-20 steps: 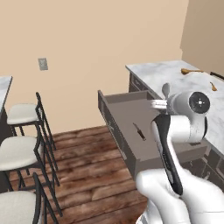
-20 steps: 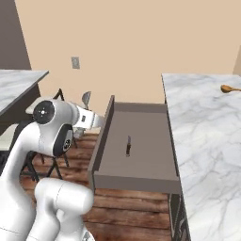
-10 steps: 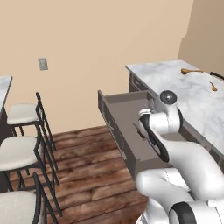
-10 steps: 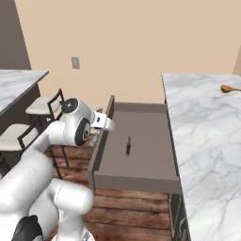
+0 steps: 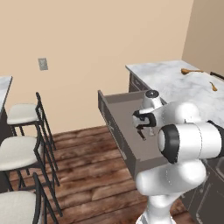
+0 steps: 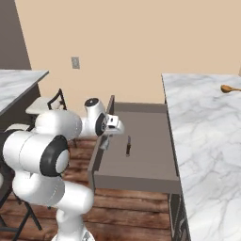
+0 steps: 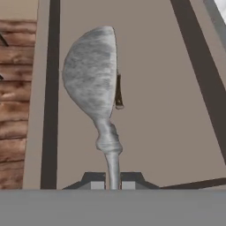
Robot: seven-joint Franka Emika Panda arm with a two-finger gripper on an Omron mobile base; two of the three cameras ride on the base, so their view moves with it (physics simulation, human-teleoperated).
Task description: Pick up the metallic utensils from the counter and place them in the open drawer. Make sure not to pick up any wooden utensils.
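Observation:
My gripper point(image 7: 112, 182) is shut on the handle of the silver-grey spoon point(image 7: 90, 73), whose bowl points away from the hand. It hangs over the open drawer point(image 7: 176, 132), near the front panel. The dark-handled utensil point(image 7: 118, 93) lies on the drawer floor behind the spoon's bowl, and shows as the same dark utensil point(image 6: 127, 146) from the right base. In the base views my gripper point(image 5: 141, 127) point(image 6: 105, 141) points down into the grey-brown drawer point(image 5: 117, 131) point(image 6: 146, 160). Two wooden spoons point(image 5: 190, 71) point(image 5: 213, 86) lie far back on the marble counter point(image 5: 170, 81).
Bar stools point(image 5: 22, 114) stand in a row on the wooden floor point(image 5: 87, 157) to the left. A marble-topped island point(image 6: 19, 80) lies beyond them. The drawer's front panel point(image 6: 97, 157) juts into the aisle beside my arm.
My arm has folded lower and the hand has come down over the drawer with the spoon still gripped. The dark-handled utensil in the drawer has not moved.

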